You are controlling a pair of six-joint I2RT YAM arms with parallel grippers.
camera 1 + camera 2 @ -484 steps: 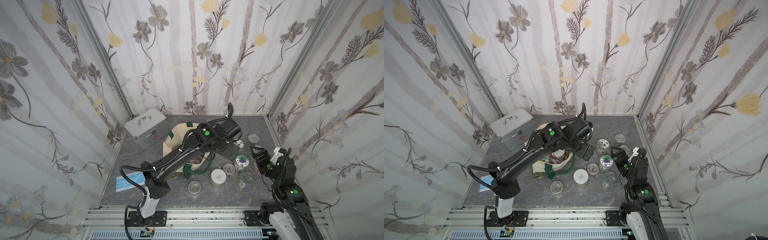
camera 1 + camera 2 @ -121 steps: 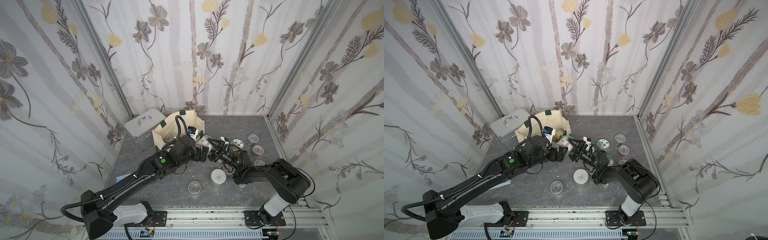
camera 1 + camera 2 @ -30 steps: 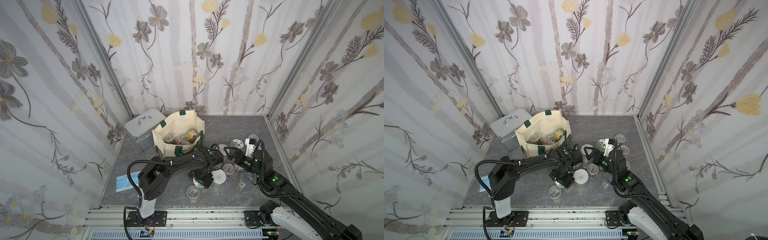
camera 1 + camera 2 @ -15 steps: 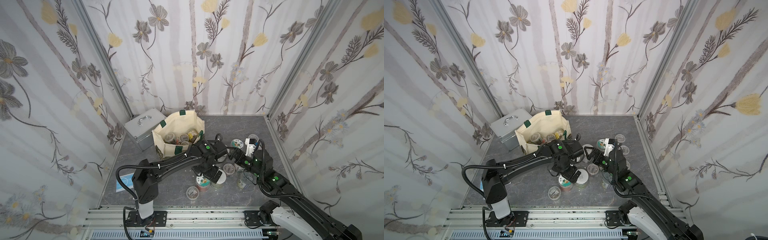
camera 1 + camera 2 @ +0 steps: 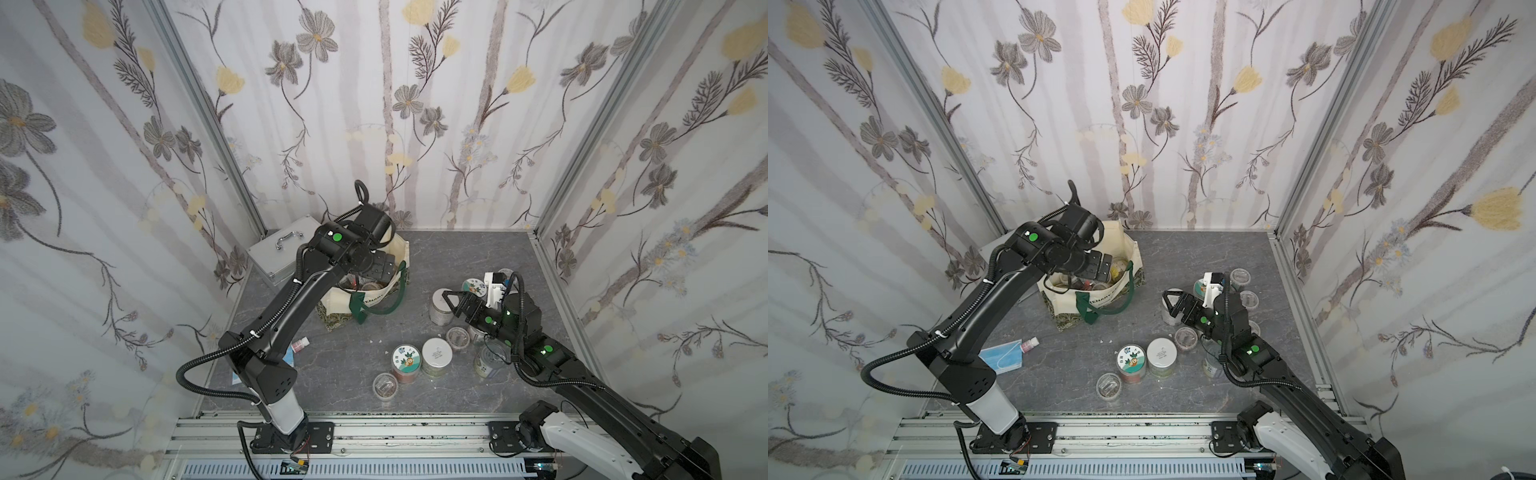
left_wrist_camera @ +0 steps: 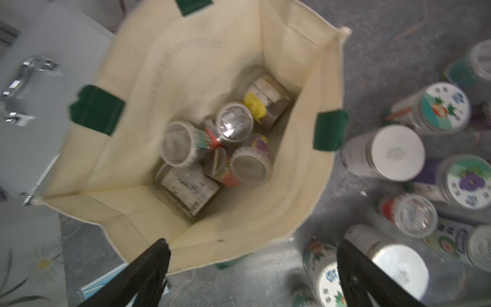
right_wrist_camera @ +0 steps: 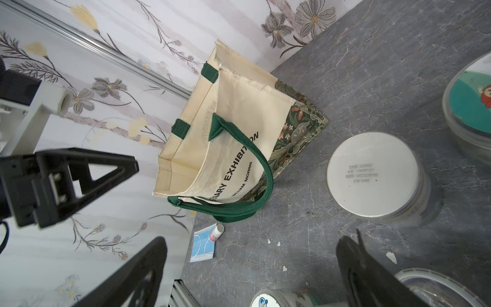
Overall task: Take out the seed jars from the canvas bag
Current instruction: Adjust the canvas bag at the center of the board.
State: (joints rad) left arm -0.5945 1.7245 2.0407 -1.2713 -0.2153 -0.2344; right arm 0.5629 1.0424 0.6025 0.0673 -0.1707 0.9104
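The cream canvas bag (image 5: 376, 300) (image 5: 1100, 300) stands upright and open at the back left. Several seed jars (image 6: 233, 125) lie inside it, some on their sides. My left gripper (image 5: 376, 268) (image 6: 251, 247) hovers over the bag's mouth, open and empty. More seed jars stand on the floor to the right, among them a sticker-lid one (image 5: 405, 360) beside a white-lid one (image 5: 436, 354). My right gripper (image 5: 455, 305) (image 7: 252, 244) is open and empty, well above these jars, next to another white-lid jar (image 7: 372, 175).
A silver metal case (image 5: 286, 253) sits against the bag's left side. A tiny pink-capped bottle (image 5: 300, 344) and a blue face mask (image 5: 1003, 357) lie at the front left. Wallpapered walls close in three sides; a metal rail (image 5: 374, 432) runs along the front.
My left gripper opened, left the sticker-lid jar standing by the white-lid jar, then rose and swung back over the bag. The right arm has moved to the left.
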